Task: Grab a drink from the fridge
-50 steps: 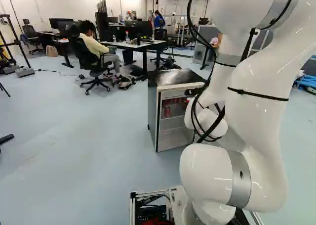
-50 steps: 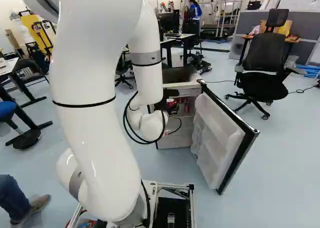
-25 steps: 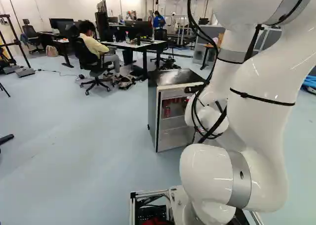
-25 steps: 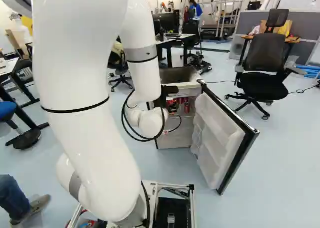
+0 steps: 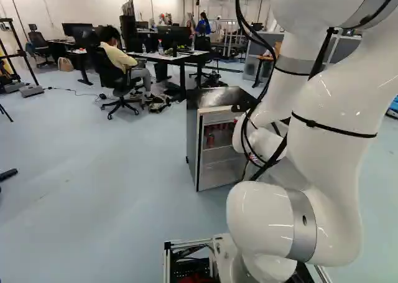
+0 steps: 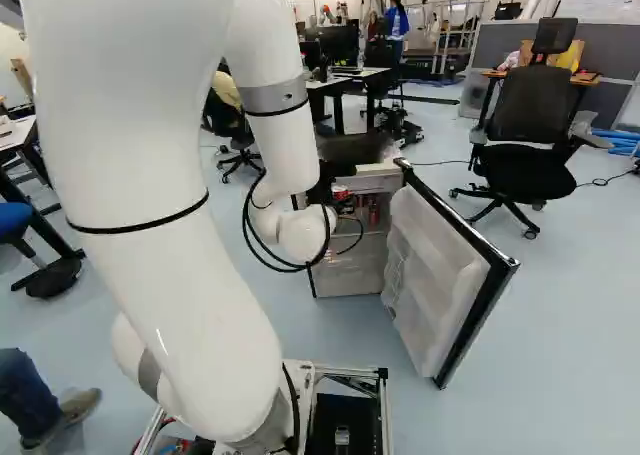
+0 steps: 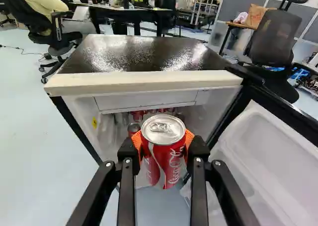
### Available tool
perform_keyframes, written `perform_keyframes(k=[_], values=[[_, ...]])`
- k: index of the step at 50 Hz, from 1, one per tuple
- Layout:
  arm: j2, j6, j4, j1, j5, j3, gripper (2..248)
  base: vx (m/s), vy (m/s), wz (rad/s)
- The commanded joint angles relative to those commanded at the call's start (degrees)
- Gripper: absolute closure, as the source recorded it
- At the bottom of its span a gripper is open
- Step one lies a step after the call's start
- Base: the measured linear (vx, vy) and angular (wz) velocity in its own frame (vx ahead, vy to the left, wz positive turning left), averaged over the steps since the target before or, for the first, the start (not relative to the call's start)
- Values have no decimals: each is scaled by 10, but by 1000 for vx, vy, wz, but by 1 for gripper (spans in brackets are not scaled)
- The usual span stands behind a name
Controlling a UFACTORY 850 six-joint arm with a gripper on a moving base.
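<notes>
At the fridge front in the right base view, my gripper (image 6: 322, 189) shows as a dark shape, its fingertips hard to make out. In the wrist view the gripper (image 7: 163, 147) is shut on a red drink can (image 7: 164, 167), an orange pad (image 7: 189, 139) against its side. The can is upright and seen from above, in front of the fridge (image 7: 149, 82). Several more red cans (image 7: 133, 128) stand inside, under the white compartment; in the left base view, cans (image 5: 210, 140) show on the upper shelf.
The fridge door (image 6: 455, 275) stands wide open on the right, its white shelved lining (image 7: 273, 161) close beside the gripper. Behind are a desk (image 5: 176, 57), an office chair (image 6: 525, 145) and a seated person.
In the right base view my arm's upper links have swung left and the wrist has risen slightly, the gripper with it. The base, fridge and door have not moved.
</notes>
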Motion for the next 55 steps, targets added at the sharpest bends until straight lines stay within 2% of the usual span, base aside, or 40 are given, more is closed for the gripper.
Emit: perform_keyframes(k=[55], values=[[43,0,0,17,-77,-46,150,0,0,0]])
